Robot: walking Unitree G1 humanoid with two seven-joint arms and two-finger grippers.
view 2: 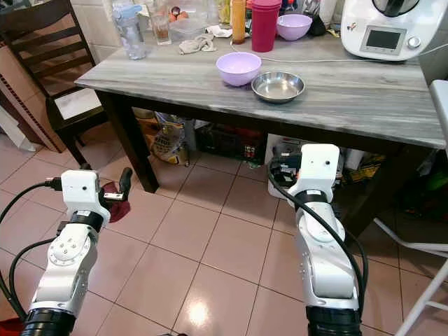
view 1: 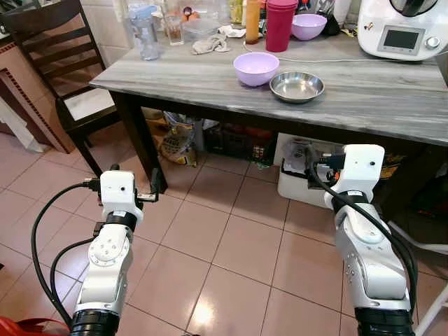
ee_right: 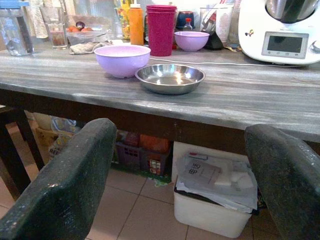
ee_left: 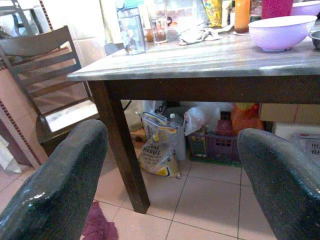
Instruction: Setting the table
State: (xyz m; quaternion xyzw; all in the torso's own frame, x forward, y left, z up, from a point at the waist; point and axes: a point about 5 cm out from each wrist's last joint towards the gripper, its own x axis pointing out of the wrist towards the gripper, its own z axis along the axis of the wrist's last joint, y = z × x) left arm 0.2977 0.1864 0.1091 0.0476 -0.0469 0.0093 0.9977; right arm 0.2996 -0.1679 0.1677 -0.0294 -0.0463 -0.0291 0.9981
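Grey table [view 1: 364,105] is carrying the lilac bowl [view 1: 256,68] and steel dish [view 1: 297,86] at twelve o'clock while I'm holding left gripper [ee_left: 170,185] and right gripper [ee_right: 182,185] low, empty and spread wide, judging the approach needs finishing before any reach.

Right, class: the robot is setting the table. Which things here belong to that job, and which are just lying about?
Likely for the job:
lilac bowl
steel dish
table

Just lying about:
kitchen machine
crumpled cloth
orange bottle
white bin under the table
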